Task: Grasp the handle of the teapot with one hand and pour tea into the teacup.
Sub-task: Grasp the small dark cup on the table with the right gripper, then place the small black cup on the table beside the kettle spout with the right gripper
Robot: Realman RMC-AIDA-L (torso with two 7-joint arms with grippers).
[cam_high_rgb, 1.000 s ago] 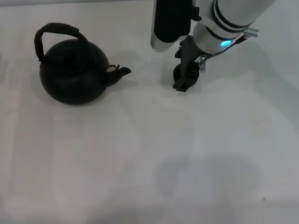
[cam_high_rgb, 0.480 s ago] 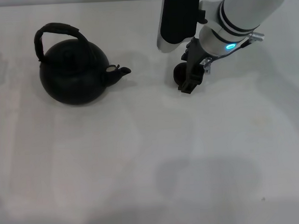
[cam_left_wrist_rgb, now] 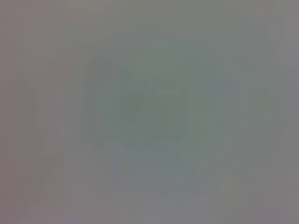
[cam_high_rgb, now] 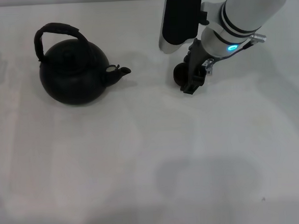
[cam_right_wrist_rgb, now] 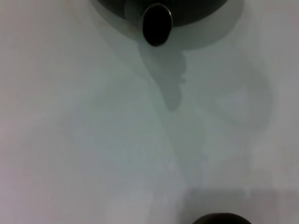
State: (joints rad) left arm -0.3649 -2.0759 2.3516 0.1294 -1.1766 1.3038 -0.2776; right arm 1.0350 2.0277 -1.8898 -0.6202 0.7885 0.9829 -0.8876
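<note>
We see the teapot (cam_high_rgb: 75,71) at about ten o'clock on the white table (cam_high_rgb: 151,156), upright, its spout (cam_high_rgb: 119,71) pointing toward three o'clock. The handle (cam_high_rgb: 54,35) arches over its top, untouched. Over at one o'clock, the right gripper (cam_high_rgb: 191,81) reaches down right beside the teacup (cam_high_rgb: 180,74), which peeks out on the nine o'clock side of the black fingers (cam_high_rgb: 194,80). Whether they touch the cup, we cannot tell, and we cannot tell how wide the jaws stand either. Teapot and teacup sit well apart. In the right wrist view, we catch the spout's round mouth (cam_right_wrist_rgb: 157,24) facing us across bare table, and a dark rim (cam_right_wrist_rgb: 219,218) at the frame's edge. The left wrist view gives us only a grey blur.
</note>
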